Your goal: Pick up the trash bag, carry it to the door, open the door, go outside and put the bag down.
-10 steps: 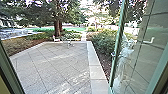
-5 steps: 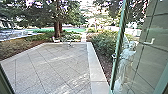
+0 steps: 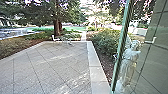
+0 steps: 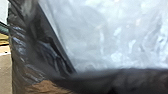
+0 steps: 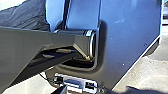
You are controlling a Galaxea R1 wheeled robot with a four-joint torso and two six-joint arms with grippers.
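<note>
1. The trash bag (image 4: 41, 58) fills much of the left wrist view, its dark, glossy plastic creased and very near the camera. Being so close, it is probably carried by the left arm, which would keep it with the robot through the doorway.

2. Whether the left end effector is clenched on the plastic or released, I cannot tell; the right end effector's state I cannot tell either.

3. Dark crinkled material (image 5: 26, 16) lies beside the robot's body in the right wrist view. It may be part of the same bag, tucked in so that its bulk clears the door frame.

4. The glass door (image 3: 122, 47) stands open on the robot's right, leaving the way to the paved yard (image 3: 47, 67) free. What holds it open is unclear; a pale figure (image 3: 130, 60), a statue outside, shows through the glass and cannot be steadying it.

5. The paving runs out ahead, edged by a pale curb (image 3: 96, 72) with shrubs (image 3: 106, 41) beyond. That makes it a sensible place for the bag; going outside seems the step in hand, the putting down not yet done.
</note>
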